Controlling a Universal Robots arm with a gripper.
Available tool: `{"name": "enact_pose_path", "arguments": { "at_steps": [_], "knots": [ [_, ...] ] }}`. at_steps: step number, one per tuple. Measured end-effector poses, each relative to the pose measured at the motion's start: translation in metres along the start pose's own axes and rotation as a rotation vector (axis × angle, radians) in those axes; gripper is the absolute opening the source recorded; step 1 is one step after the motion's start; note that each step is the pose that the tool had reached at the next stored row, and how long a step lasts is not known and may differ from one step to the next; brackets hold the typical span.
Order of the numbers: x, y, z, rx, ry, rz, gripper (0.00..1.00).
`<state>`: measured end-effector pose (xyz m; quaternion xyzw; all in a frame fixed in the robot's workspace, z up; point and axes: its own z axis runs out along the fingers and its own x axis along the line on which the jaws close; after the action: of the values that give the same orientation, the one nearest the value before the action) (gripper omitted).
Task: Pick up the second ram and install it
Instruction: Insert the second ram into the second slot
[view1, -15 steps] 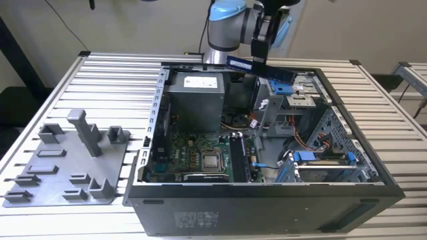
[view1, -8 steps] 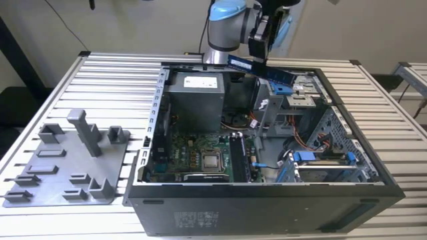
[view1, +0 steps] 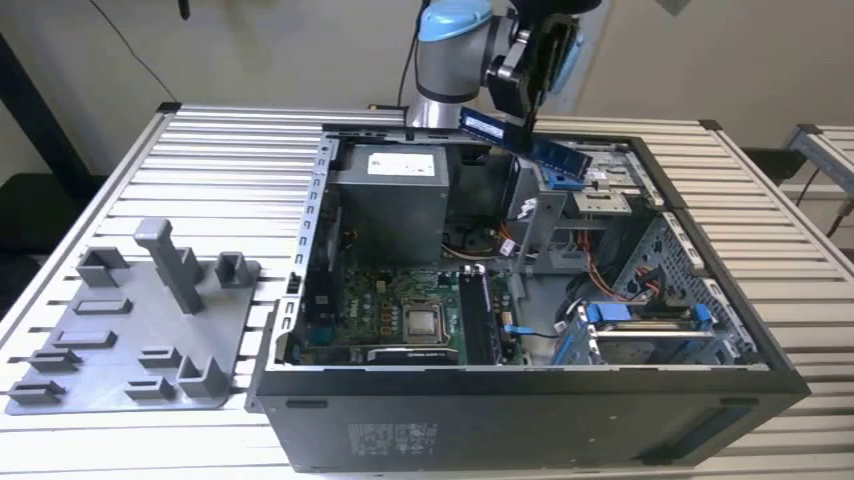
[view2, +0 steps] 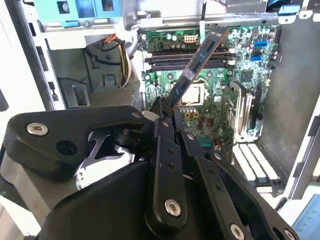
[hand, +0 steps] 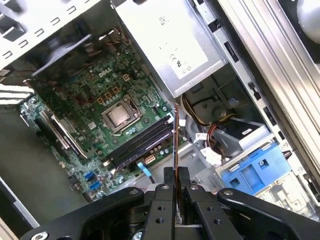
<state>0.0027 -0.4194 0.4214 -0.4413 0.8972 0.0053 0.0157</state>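
The gripper (view2: 167, 114) is pinched tight near the middle of the second ram (view2: 197, 62); the stick juts out from between the black fingers (view2: 161, 131), tilted, its chips and brown edge showing in the second wrist view; in the first wrist view the gripper (hand: 176, 174) shows the same stick (hand: 175, 137) edge-on, as a thin line. Below it lies the green motherboard (view1: 367, 300); the memory slots (hand: 137, 145) run just beside the square silver processor (hand: 120, 116), and the ram hangs in the air, well apart from them, touching nothing but the fingers. A thin light-blue cable (hand: 145, 167) curls near one end of the slots; orange and red cables (hand: 215, 132) bunch between the slots and the blue drive caddy (hand: 250, 172); the grey power supply (hand: 165, 45) sits hard by the board's other side. In the exterior view the gripper (view1: 518, 115) holds the ram (view1: 561, 155) above the far rim of the open computer case (view1: 534, 410), over the drive bay beside the power supply (view1: 387, 195); what looks like a dark stick stands in the slots (view1: 477, 320) next to the processor (view1: 424, 322). On the exterior view's left, outside the case, a grey holder (view1: 120, 350) rests on the slatted table (view1: 774, 200).
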Motion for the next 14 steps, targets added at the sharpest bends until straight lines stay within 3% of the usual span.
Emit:
{"name": "enact_pose_path", "arguments": {
  "at_steps": [14],
  "knots": [
    [0.0,0.0,0.0011,0.0077,0.001,0.234,0.14]
  ]
}}
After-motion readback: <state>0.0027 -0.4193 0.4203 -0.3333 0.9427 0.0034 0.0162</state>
